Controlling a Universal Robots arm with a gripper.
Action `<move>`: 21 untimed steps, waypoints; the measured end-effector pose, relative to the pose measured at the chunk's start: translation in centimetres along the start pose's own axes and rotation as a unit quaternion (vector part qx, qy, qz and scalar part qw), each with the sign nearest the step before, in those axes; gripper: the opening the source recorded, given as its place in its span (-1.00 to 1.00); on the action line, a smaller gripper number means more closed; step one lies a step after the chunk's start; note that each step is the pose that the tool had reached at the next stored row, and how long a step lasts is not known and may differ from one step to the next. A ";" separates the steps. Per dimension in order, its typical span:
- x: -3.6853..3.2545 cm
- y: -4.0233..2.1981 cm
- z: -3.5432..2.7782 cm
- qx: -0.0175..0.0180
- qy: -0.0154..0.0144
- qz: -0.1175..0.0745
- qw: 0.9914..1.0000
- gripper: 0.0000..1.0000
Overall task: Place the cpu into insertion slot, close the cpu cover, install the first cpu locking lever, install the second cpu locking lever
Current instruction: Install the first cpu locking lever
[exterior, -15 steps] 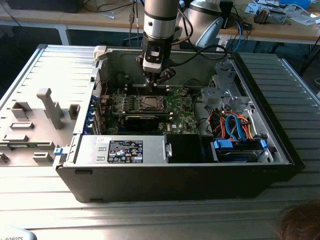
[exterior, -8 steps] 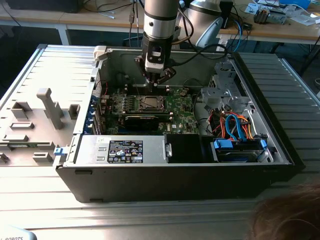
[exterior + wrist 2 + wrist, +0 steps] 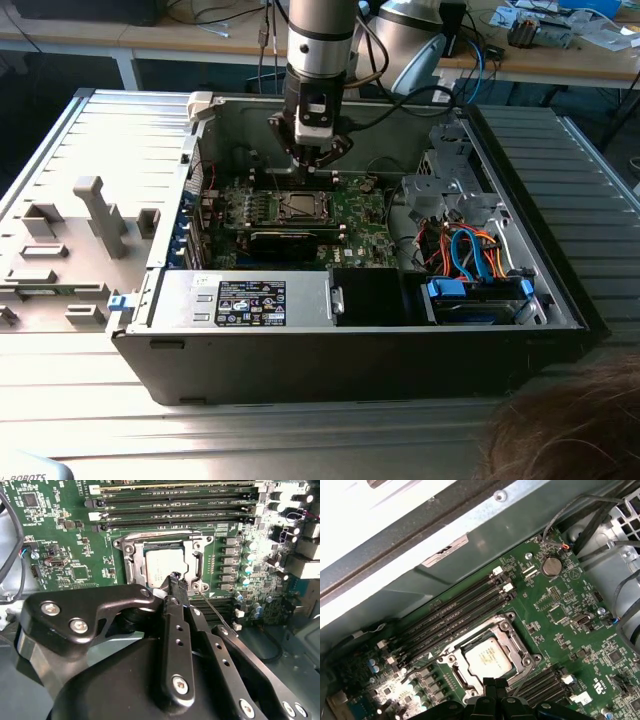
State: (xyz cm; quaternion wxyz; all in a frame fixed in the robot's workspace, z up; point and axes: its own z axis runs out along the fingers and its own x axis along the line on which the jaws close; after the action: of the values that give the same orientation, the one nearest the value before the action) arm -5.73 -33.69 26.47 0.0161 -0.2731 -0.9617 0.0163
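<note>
Resting in the square, silvery-rimmed insertion slot (image 3: 123, 545), the small pale silver-grey cpu (image 3: 159, 567) looks seated flat, so placement reads as done. The thin silvery windowed cpu cover (image 3: 194, 562) appears to lie down around the chip. Closing seems done too, though I cannot tell whether it sits fully flat. A thin wire locking lever (image 3: 215, 614) runs out loose from one socket corner, so I judge the levers not yet latched. The black metal fingers (image 3: 175, 625) are closed tip to tip with nothing visible between them. Their tips hover above the socket.

Exterior view: the socket sits on the green motherboard (image 3: 365, 215) inside an open black computer case (image 3: 350, 360), with the fingers directly above it. Blue and orange cables (image 3: 470, 255) bunch at 3 o'clock from the socket. The case lies on a ribbed grey metal table (image 3: 90, 400), with grey plastic fixture blocks (image 3: 100, 215) at 9 o'clock. Wooden tables (image 3: 560, 65) line 12 o'clock. A person's hair (image 3: 570, 430) shows at 5 o'clock.
</note>
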 end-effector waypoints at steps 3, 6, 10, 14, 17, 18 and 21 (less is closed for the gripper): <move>0.00 0.00 0.00 0.000 0.000 -0.007 1.000 -0.79; 0.00 0.00 0.00 0.000 -0.001 -0.015 1.000 -0.79; 0.00 0.00 0.00 0.001 -0.001 -0.029 1.000 -0.79; 0.00 0.00 0.00 0.001 -0.002 -0.043 0.999 -0.79; 0.00 0.00 0.00 0.001 -0.002 -0.051 0.999 -0.79; 0.00 0.00 0.00 0.001 -0.002 -0.053 0.999 -0.79; 0.00 0.00 0.00 0.001 -0.002 -0.062 0.998 -0.79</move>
State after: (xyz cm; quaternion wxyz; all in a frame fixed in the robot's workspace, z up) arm -5.74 -33.69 26.47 0.0151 -0.2128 -0.9768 0.0173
